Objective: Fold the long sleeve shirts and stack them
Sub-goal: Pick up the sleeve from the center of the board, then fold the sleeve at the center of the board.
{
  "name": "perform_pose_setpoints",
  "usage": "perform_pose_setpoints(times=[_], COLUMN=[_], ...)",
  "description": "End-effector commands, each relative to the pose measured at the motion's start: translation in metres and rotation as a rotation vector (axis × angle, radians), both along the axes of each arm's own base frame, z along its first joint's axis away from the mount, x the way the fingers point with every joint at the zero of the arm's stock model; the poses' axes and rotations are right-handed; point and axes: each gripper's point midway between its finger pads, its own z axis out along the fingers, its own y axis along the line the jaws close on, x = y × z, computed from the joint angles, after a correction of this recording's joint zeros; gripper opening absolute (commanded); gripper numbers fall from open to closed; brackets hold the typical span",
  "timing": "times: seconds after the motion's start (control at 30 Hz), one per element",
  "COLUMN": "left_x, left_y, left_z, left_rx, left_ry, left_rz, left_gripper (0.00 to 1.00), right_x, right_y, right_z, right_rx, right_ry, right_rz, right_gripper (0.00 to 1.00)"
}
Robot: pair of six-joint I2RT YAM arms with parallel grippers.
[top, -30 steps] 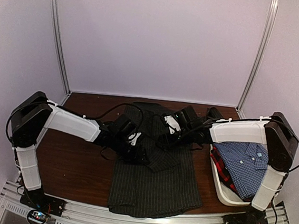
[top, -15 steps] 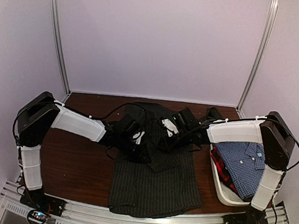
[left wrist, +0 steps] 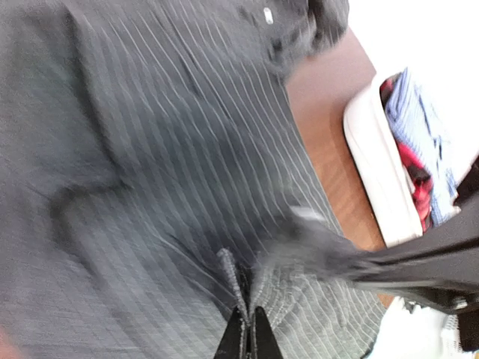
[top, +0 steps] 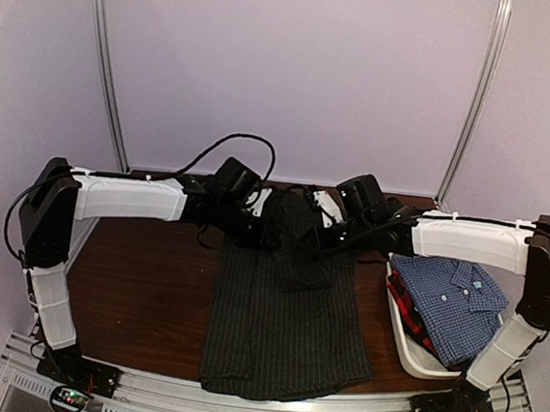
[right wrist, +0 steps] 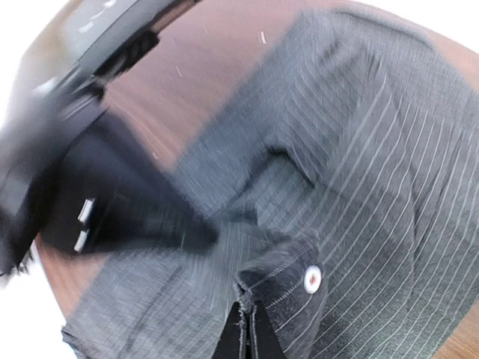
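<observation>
Though flat below, black pinstriped shirt point(top: 283, 324), bunched top pinched in closed left tool point(left wrist: 245, 321) and right tool point(right wrist: 245, 318).

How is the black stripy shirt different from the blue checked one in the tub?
The black pinstriped cloth shirt lies spread on the brown table; the blue-white checked cloth shirt sits folded small in the white plastic tub. The black one has thin stripes, the blue one small checks. Both are shirts.

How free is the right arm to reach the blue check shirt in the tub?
Probably not yet: the right gripper is shut on a fold of the black pinstripe shirt. The blue check shirt lies uncovered in the white tub, so after releasing, likely yes.
</observation>
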Motion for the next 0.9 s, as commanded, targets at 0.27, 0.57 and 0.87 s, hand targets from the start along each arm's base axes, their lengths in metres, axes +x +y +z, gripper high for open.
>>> perform_pose_setpoints(times=[0.27,0.57,0.87], left_x=[0.003,-0.054,-0.089], left_y=[0.066,0.091,0.099], left_z=[0.121,0.076,0.039], left_rx=[0.036,0.035,0.025], left_ry=[-0.383,-0.253,-0.149], left_rz=[-0.090,-0.158,-0.187], left_gripper=[0.00,0.00,0.00], right_x=[-0.033,-0.076,-0.093], right_y=[0.035,0.067,0.067], right_z=[0.088,0.048,0.046], right_rx=[0.294,0.254,0.212], right_ry=[-0.057,0.016,0.032], right_rz=[0.046,0.141,0.196], right_gripper=[0.00,0.00,0.00])
